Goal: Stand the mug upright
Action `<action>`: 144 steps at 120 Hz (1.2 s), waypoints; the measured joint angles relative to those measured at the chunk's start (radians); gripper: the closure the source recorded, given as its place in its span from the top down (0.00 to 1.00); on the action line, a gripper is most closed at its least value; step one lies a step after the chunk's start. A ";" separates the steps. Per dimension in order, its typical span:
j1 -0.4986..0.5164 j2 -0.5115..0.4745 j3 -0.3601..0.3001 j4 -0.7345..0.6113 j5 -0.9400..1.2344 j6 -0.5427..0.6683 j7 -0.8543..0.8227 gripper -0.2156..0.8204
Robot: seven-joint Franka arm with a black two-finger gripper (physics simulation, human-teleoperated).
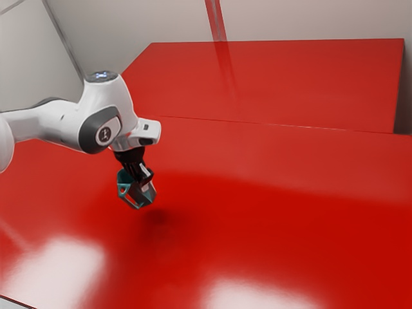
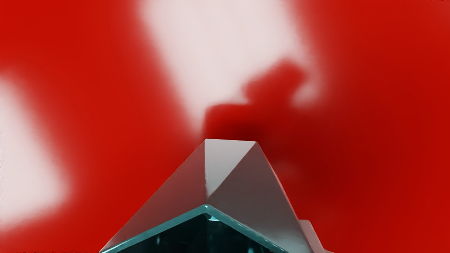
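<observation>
A single white arm (image 1: 59, 123), smooth-shelled with dark grey bands at its joint, enters from the exterior view's left and angles down over a glossy red table (image 1: 277, 244). At its end, the black two-finger gripper (image 1: 143, 183) is clamped on the mug (image 1: 134, 195), its fingers closed against the vessel from two sides. The mug is held in the air above the table, tilted rather than upright, with its soft-edged dark shadow (image 1: 158, 217) on the red surface beneath and apart from it

Form and material of the mug: the body is angular and faceted, in smooth grey, with a teal rim and a teal inside. In the wrist view, flat triangular planes meet at crisp edges, one of them paler than its neighbours; the rim bends at a sharp corner, and the hollow behind it is dark teal with small glints. A pale, round-cornered piece stands beside the faceted wall; I cannot tell what it is

Surroundings: the table carries broad, blurred white reflections, like polished lacquer. Beyond a thin seam lies a flat red panel (image 1: 277, 80), backed by a plain pale grey wall (image 1: 309, 19) with a narrow red strip (image 1: 214, 18)
</observation>
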 joint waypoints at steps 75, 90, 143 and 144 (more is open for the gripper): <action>-0.009 0.034 0.000 -0.065 0.055 0.118 -0.219 0.04; -0.009 0.035 0.000 -0.078 0.053 0.120 -0.241 0.05; -0.009 0.075 0.000 -0.087 0.053 0.125 -0.295 0.04; -0.009 0.076 0.000 -0.087 0.053 0.125 -0.295 0.04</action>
